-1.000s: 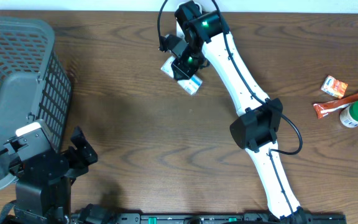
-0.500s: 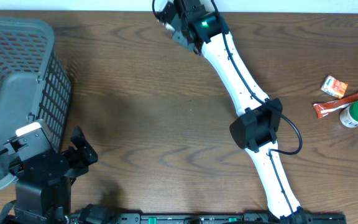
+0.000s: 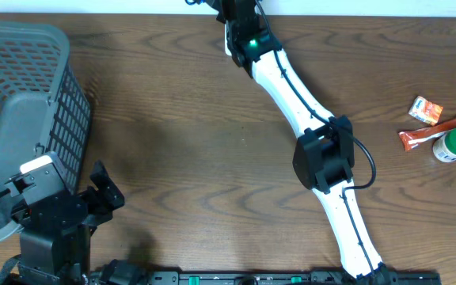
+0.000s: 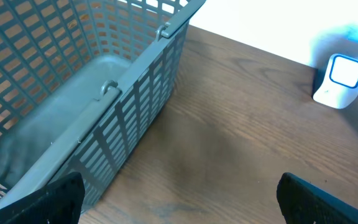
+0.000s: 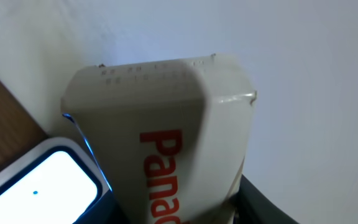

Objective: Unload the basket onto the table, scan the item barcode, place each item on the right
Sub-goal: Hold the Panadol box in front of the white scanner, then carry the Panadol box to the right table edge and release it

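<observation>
My right gripper [image 5: 179, 208] is shut on a white carton [image 5: 166, 118] with red lettering, which fills the right wrist view, with the dark fingers on either side of its lower part. Just left of and below the carton glows the white scanner [image 5: 39, 180], its window lit blue-white. The left wrist view also shows the scanner [image 4: 339, 79], at the far edge of the table. In the overhead view the right arm [image 3: 291, 87] reaches to the top edge, and the carton and scanner are hidden there. My left gripper [image 4: 191, 211] hangs open over bare wood beside the basket.
A grey mesh basket [image 3: 22, 119] stands at the left, close to my left arm. At the right edge lie an orange packet [image 3: 426, 109], a red-orange wrapped bar [image 3: 427, 134] and a green-lidded jar [image 3: 455, 145]. A white wall bounds the table's far edge.
The right arm has carried the carton from the table's upper middle toward the far edge, out of the overhead view. The left arm has stayed still.
</observation>
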Robot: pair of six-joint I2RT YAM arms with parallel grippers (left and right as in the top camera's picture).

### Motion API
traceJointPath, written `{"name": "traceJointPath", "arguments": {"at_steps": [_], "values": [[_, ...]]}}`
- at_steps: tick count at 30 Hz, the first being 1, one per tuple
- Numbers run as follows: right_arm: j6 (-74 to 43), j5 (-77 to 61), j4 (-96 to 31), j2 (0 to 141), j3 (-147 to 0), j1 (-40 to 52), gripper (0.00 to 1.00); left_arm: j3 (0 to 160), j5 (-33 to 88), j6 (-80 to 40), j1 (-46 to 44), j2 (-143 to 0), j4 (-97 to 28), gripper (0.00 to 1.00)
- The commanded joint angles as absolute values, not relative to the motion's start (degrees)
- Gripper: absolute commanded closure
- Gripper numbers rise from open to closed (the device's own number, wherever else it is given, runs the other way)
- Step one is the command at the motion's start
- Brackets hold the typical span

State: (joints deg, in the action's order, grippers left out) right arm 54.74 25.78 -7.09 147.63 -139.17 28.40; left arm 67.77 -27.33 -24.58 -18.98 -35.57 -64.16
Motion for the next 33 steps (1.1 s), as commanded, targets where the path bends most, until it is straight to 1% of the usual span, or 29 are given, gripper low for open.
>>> {"name": "traceJointPath", "arguments": {"at_steps": [1, 3, 7, 10, 16, 18, 21, 23, 24, 26, 30, 33], "values": [[59.09, 26.46, -2.22, 149.93, -135.85, 28.82, 0.65, 68.49, -27.68, -24.23, -19.05, -35.53, -64.25, 0.02], [60.93, 26.85, -0.58, 151.89, -135.85, 28.93, 0.63, 68.49, -27.68, -24.23, -19.05, -35.53, -64.27, 0.02], [67.37, 29.39, 2.81, 156.81, -135.83, 30.22, 0.65, 68.49, -27.68, -24.23, -19.05, -35.53, -64.27, 0.02], [65.19, 28.23, 2.59, 157.16, -135.83, 30.65, 0.65, 68.49, -27.68, -24.23, -19.05, -35.53, -64.27, 0.02], [65.39, 28.62, 0.12, 155.81, -135.83, 31.18, 0.64, 68.49, -27.68, -24.23, -19.05, -35.53, -64.27, 0.02], [64.71, 28.71, -3.33, 153.42, -135.83, 31.55, 0.64, 68.49, -27.68, -24.23, -19.05, -35.53, -64.27, 0.02], [59.4, 29.41, -12.08, 147.87, -135.83, 31.59, 0.67, 68.49, -27.68, -24.23, -19.05, -35.53, -64.27, 0.02], [53.54, 29.76, -18.48, 144.24, -135.83, 31.27, 0.71, 68.49, -27.68, -24.23, -19.05, -35.53, -64.27, 0.02], [49.04, 30.15, -22.22, 142.21, -135.83, 30.94, 0.72, 68.49, -27.68, -24.23, -19.05, -35.53, -64.27, 0.02], [44.58, 30.15, -28.82, 139.72, -135.83, 30.13, 0.74, 68.49, -27.68, -24.23, -19.05, -35.53, -64.27, 0.02], [36.14, 30.2, -45.21, 137.1, -135.83, 26.55, 0.73, 68.49, -27.68, -24.23, -19.05, -35.53, -64.27, 0.02], [35.31, 30.17, -55.96, 137.62, -135.83, 23.14, 0.71, 68.49, -27.68, -24.23, -19.05, -35.53, -64.27, 0.02]]}}
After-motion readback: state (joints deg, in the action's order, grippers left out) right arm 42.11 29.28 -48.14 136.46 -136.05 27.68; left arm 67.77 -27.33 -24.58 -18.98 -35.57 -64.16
